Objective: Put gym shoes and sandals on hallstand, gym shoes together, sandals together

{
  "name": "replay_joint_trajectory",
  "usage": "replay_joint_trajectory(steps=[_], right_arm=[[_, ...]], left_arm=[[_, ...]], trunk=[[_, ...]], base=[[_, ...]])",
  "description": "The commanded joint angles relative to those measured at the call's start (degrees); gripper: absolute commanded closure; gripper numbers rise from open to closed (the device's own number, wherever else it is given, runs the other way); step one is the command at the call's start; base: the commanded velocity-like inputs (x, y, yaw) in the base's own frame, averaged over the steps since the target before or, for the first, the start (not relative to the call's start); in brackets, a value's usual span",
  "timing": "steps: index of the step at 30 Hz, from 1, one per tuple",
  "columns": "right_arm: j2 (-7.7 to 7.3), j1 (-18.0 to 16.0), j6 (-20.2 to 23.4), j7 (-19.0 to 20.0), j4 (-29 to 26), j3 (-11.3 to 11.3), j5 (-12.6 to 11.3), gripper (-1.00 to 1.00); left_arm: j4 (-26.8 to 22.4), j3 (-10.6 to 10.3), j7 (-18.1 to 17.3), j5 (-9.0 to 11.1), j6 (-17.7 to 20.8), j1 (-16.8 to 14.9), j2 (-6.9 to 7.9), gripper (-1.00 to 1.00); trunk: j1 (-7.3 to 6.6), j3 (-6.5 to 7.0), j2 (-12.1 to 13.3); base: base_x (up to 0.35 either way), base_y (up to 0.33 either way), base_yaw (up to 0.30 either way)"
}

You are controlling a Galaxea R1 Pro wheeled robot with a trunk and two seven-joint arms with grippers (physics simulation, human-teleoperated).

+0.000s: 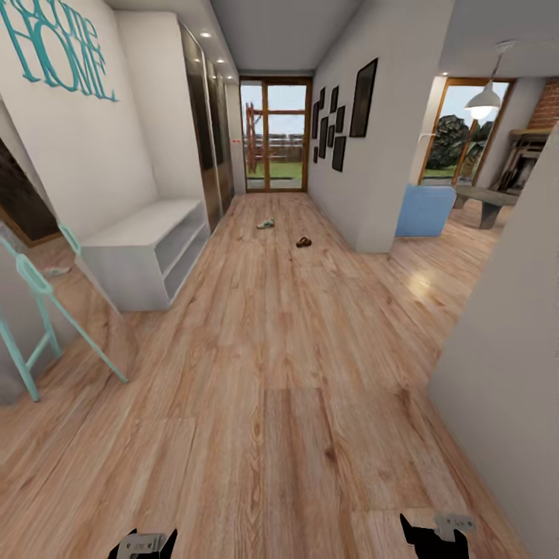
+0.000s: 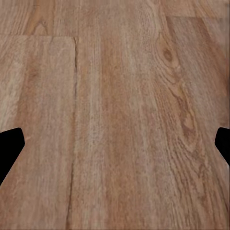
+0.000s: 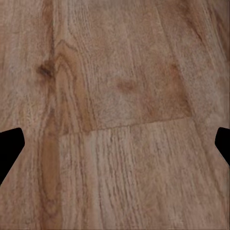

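Far down the corridor floor [image 1: 279,373] lies one gym shoe [image 1: 265,223], small, white and green. A brown sandal [image 1: 303,242] lies a little nearer and to its right. Both are well ahead of me, and too small for detail. The hallstand is in view at the left wall. My left gripper [image 1: 144,546] and right gripper [image 1: 435,534] peek in at the bottom edge of the head view. In the wrist views, the left gripper [image 2: 115,143] and the right gripper [image 3: 115,143] are open over bare wood planks, with the dark fingertips [image 2: 9,146] [image 3: 9,146] far apart.
The hallstand, a plain low white two-shelf bench [image 1: 147,248], stands against the left wall under teal letters [image 1: 58,46]. A mint-coloured stand [image 1: 43,310] leans at the near left. A wall corner [image 1: 497,334] closes in at the right. Beyond it are a blue armchair [image 1: 425,210] and a glass door [image 1: 273,136].
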Motion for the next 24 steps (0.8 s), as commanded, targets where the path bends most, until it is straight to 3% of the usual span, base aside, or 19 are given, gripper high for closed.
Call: replay_joint_trajectory(steps=[1,24], right_arm=[[0.01,0.0,-0.1,0.5,0.1,-0.5,0.0,-1.00],[-0.08,0.0,-0.1,0.5,0.1,-0.5,0.0,-1.00]], left_arm=[[0.0,0.2,-0.6,0.6,0.0,0.0,-0.01,-1.00],[0.0,0.2,-0.6,0.6,0.0,0.0,-0.01,-1.00]], trunk=[[0.03,-0.04,0.0],[0.03,0.00,0.0]], base=[[0.340,0.000,-0.150],[0.340,0.000,-0.024]])
